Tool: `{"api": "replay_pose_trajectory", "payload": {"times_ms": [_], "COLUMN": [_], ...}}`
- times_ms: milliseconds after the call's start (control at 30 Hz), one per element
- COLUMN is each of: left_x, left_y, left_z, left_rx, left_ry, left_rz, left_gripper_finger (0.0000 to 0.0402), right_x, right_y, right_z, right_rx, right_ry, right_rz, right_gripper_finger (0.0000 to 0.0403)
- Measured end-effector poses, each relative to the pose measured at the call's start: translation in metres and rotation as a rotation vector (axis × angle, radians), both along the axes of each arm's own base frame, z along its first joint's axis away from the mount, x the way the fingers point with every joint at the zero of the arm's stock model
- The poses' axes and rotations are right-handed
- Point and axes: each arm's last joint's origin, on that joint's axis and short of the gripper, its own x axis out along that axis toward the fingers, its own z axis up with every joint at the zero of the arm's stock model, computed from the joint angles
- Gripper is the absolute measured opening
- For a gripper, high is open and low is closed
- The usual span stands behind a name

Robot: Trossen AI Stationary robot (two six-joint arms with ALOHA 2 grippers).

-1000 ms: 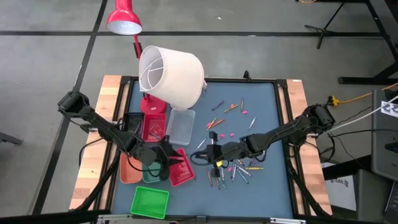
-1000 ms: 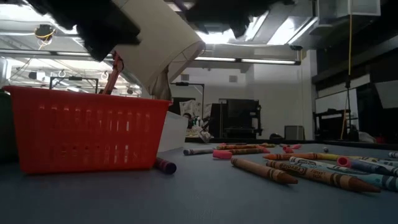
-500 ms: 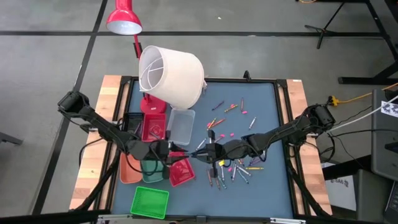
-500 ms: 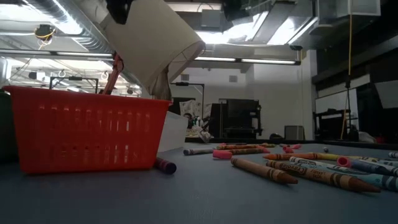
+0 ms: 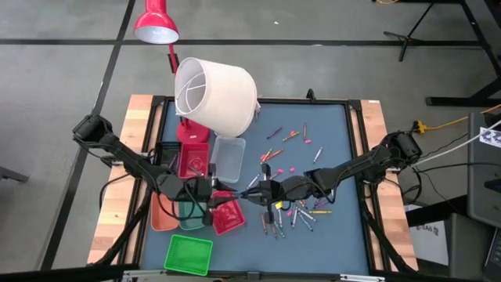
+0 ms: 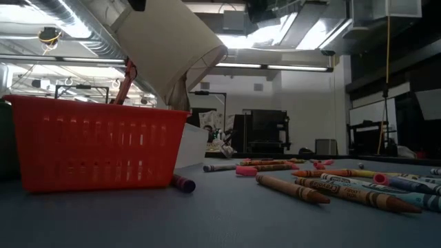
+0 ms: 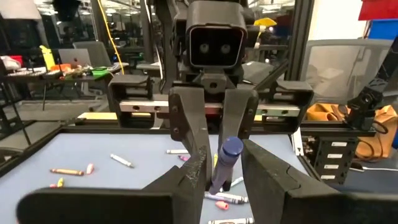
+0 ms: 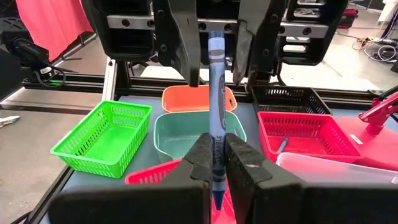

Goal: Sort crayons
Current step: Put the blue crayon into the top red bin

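From above, your two arms reach inward and meet nose to nose over the middle of the blue desk (image 5: 329,125). The right tool (image 5: 261,193) faces the left tool (image 5: 210,196) above the red basket (image 5: 228,215). Loose crayons (image 5: 293,213) lie scattered beside the right arm.

At desk level, the red basket (image 6: 89,141) shows a ribbed plastic lattice; paper-wrapped crayons (image 6: 293,188) lie flat to its right.

Through the left wrist, your left tool (image 7: 221,171) is slightly open around the tip of a blue crayon (image 7: 224,163).

Through the right wrist, your right tool (image 8: 216,163) is clenched on the blue crayon (image 8: 216,99), a slim paper-sleeved stick reaching to the opposite fingers.
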Motion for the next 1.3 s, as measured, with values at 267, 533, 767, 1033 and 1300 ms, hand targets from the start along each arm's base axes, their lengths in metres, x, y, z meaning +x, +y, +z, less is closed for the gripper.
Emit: {"api": "replay_pose_trajectory", "payload": {"times_ms": [267, 533, 767, 1033, 1300], "left_x": [0.000, 0.000, 0.000, -0.018, -0.053], "left_y": [0.000, 0.000, 0.000, 0.010, 0.031], "left_z": [0.000, 0.000, -0.001, 0.005, 0.012], "left_rx": [0.000, 0.000, -0.015, -0.084, -0.212], "left_ry": [0.001, 0.001, 0.008, 0.124, 0.293], "left_rz": [0.001, 0.007, 0.004, 0.015, 0.078], "left_gripper_finger": [0.0032, 0.0010, 0.0013, 0.0013, 0.0013], "right_x": [0.000, 0.000, -0.001, -0.011, -0.025], "right_y": [0.000, 0.000, 0.000, -0.001, -0.003], "right_z": [0.000, 0.000, -0.004, -0.027, -0.047], "right_rx": [0.000, 0.000, -0.012, -0.028, 0.025], "right_ry": [0.000, 0.002, 0.046, 0.309, 0.557], "right_rz": [0.001, 0.001, 0.000, 0.086, 0.119], "right_gripper_finger": [0.0024, 0.0039, 0.0111, 0.0140, 0.0140]}}
